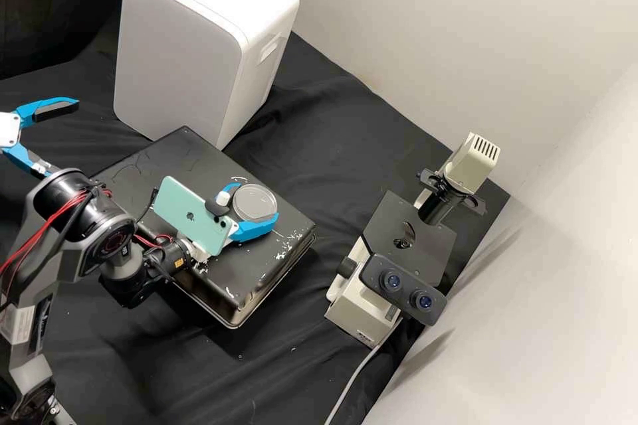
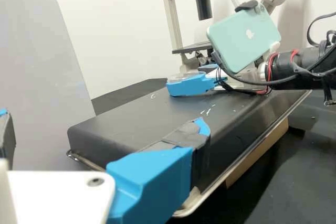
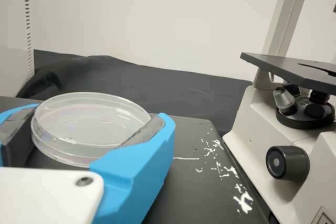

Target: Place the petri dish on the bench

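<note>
The clear round petri dish (image 1: 252, 198) (image 3: 86, 124) sits between the blue fingers of my right gripper (image 1: 256, 204) (image 3: 94, 120), which is shut on its rim. The dish is at the right part of a black raised platform (image 1: 193, 166), low over its top; I cannot tell whether it touches. A mint-green phone (image 1: 193, 212) is mounted on this arm's wrist. My left gripper (image 1: 38, 136) (image 2: 102, 129) stands open at the far left, near the platform's left corner, with nothing between its fingers. The left wrist view shows the right gripper (image 2: 191, 84) across the platform.
A tall white box (image 1: 199, 40) stands behind the platform. A microscope (image 1: 405, 252) (image 3: 283, 145) stands to the right on the black cloth. Open black cloth lies between platform and microscope and along the front. White walls close the right side.
</note>
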`<state>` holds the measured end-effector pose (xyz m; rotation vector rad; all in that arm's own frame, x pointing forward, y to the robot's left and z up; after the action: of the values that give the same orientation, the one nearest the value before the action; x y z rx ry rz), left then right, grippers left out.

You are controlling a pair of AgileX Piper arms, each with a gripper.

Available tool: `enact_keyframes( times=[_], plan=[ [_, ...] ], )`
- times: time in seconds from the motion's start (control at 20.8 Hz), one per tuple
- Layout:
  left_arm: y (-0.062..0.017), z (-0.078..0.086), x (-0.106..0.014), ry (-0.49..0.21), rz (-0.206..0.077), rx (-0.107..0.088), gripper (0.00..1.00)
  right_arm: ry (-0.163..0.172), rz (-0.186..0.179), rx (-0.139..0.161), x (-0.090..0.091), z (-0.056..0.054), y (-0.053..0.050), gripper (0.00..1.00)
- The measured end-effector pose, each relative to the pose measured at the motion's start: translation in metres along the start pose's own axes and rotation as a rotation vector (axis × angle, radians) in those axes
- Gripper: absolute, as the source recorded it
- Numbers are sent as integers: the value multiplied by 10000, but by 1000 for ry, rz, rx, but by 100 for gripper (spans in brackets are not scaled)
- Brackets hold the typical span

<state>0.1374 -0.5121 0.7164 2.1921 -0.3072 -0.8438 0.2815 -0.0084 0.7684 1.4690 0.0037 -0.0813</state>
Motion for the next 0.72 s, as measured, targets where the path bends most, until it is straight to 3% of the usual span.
enact_keyframes(
  times=[0.05, 0.38, 0.72],
  plan=[
    [0, 0, 0, 0, 0, 0, 100, -1, 4, 0, 0, 5, 7, 100],
    [0, 0, 0, 0, 0, 0, 100, 11, 36, 3, -17, -23, 79, 100],
    [0, 3, 0, -1, 0, 0, 100, 6, 32, 4, -121, -42, 111, 100]
  ],
)
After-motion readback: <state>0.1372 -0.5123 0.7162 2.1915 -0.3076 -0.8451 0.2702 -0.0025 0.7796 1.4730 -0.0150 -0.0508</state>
